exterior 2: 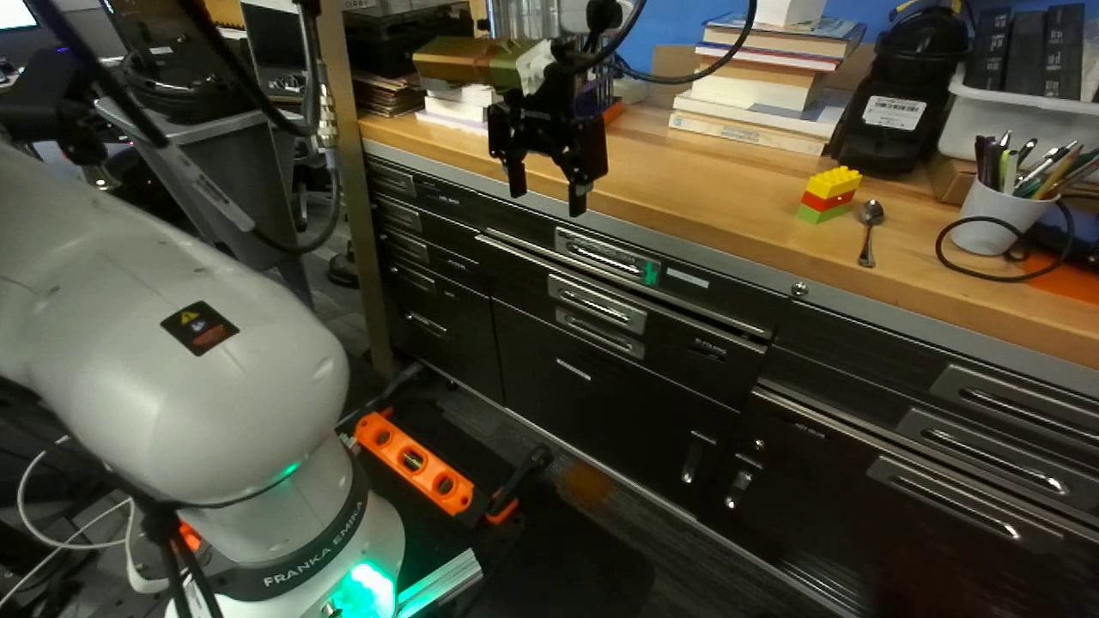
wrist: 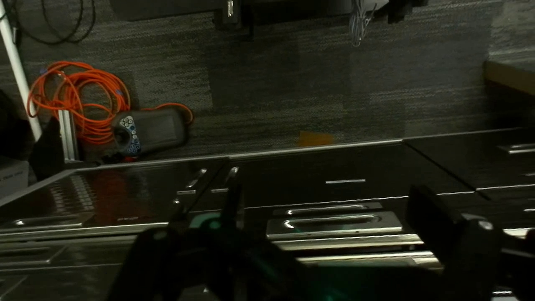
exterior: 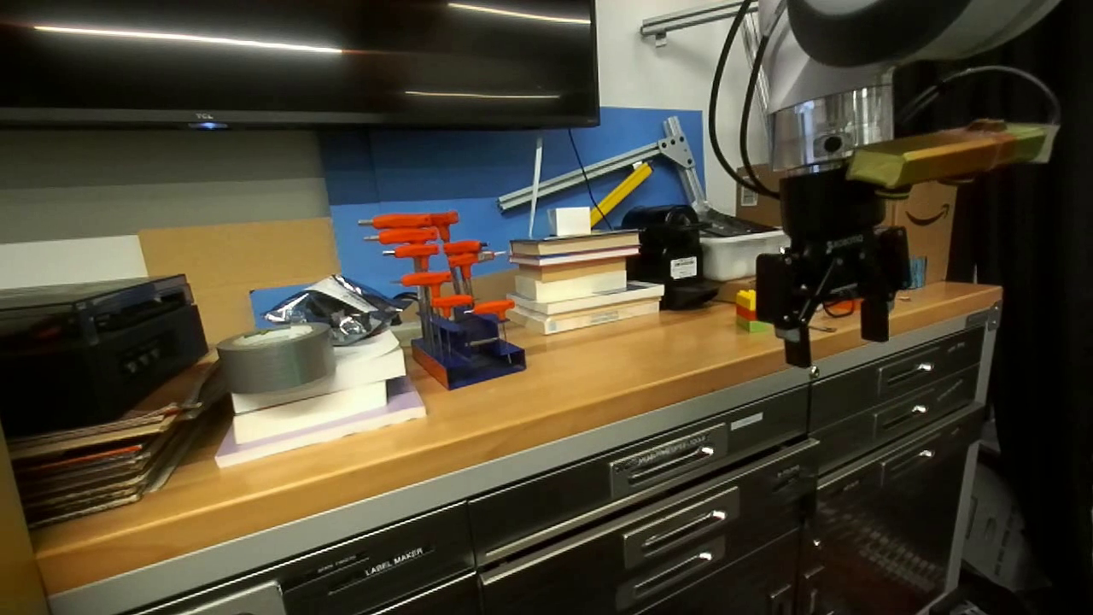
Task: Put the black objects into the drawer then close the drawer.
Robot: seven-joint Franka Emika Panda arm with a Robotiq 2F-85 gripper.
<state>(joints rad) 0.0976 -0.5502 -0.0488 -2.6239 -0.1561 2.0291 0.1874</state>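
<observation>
My gripper [exterior: 837, 342] is open and empty, pointing down, in the air by the front edge of the wooden worktop. It also shows in an exterior view [exterior 2: 548, 193], with its fingers spread apart. The dark drawer [exterior 2: 597, 305] is in the cabinet below the worktop, in both exterior views [exterior: 683, 525]. In the wrist view the drawer's handle plate [wrist: 334, 225] lies between and below the fingers. A narrow dark gap runs along the drawer's top rail; it looks shut or nearly shut. Its inside is hidden. The small black lumpy objects are hidden or out of view.
On the worktop [exterior: 589, 384] stand orange-handled hex keys [exterior: 427, 278], book stacks [exterior: 581, 286], duct tape [exterior: 277, 359], toy bricks [exterior 2: 828, 196], a spoon [exterior 2: 869, 232] and a pen cup [exterior 2: 987, 215]. A screen [exterior: 299, 68] hangs above. An orange cable [wrist: 83, 100] lies on the floor.
</observation>
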